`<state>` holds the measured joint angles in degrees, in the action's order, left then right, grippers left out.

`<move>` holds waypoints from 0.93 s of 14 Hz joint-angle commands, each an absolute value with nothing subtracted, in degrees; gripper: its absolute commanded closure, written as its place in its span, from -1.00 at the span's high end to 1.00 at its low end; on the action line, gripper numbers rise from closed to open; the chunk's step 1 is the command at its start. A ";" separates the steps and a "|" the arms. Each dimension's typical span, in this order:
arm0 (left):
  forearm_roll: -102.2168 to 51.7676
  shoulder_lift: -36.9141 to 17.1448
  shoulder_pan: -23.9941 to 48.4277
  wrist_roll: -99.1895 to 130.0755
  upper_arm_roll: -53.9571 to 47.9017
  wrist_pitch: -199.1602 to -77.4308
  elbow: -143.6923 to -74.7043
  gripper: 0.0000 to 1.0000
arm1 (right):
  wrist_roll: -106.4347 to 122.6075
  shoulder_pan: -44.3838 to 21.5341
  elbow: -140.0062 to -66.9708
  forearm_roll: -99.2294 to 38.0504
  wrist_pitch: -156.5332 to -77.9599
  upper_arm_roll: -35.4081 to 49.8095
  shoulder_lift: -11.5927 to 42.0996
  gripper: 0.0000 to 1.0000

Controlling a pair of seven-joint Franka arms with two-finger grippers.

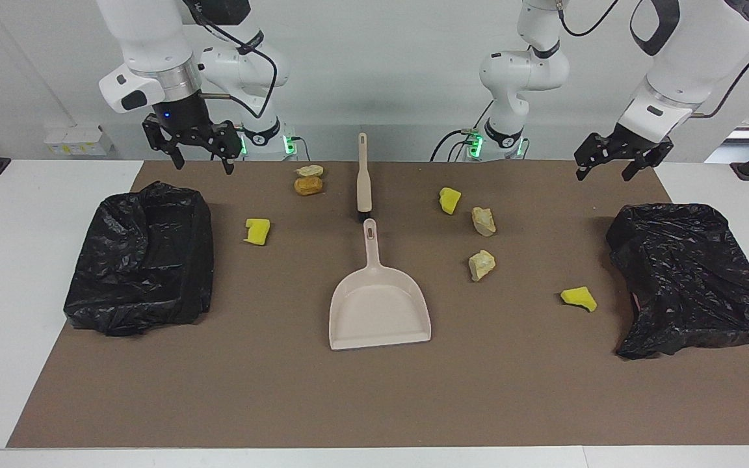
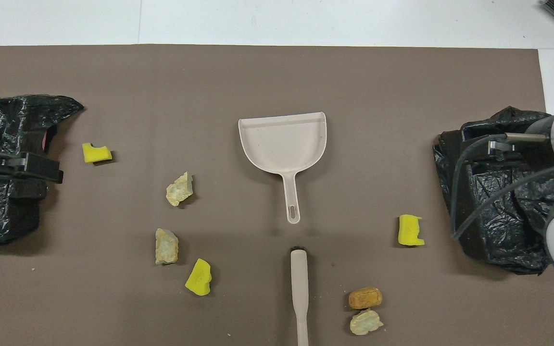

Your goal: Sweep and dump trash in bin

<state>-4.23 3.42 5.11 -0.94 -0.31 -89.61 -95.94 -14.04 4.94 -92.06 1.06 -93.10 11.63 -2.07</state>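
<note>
Two bins lined with black bags stand at the table's ends: one (image 1: 144, 257) at the right arm's end, one (image 1: 690, 276) at the left arm's; contents cannot be told. The dustpan (image 1: 380, 305) lies empty at mid-mat, its handle toward the brush (image 1: 363, 175). Seven trash lumps (image 1: 482, 264) lie scattered on the mat (image 1: 374, 403), none in a bin. The left gripper (image 1: 621, 164) and right gripper (image 1: 197, 151) hang released, holding nothing, near the bins. No writing is legible.
</note>
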 commanded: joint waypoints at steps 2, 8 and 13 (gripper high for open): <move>-6.50 5.97 10.97 -5.44 0.18 -95.70 -104.31 1.00 | -18.17 0.02 -93.51 0.26 -99.91 12.04 3.15 1.00; -6.94 10.28 20.28 -5.28 0.26 -111.07 -122.14 1.00 | -31.45 -11.15 -93.43 1.23 -112.14 11.95 13.79 1.00; -6.94 10.28 31.00 1.30 0.26 -124.95 -135.06 1.00 | -35.42 -18.01 -93.60 1.84 -117.15 11.87 20.55 1.00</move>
<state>-6.42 7.55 26.82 -1.22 -0.81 -118.70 -127.63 -33.60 -16.30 -93.97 1.16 -115.41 12.07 18.19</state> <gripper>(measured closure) 0.000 0.000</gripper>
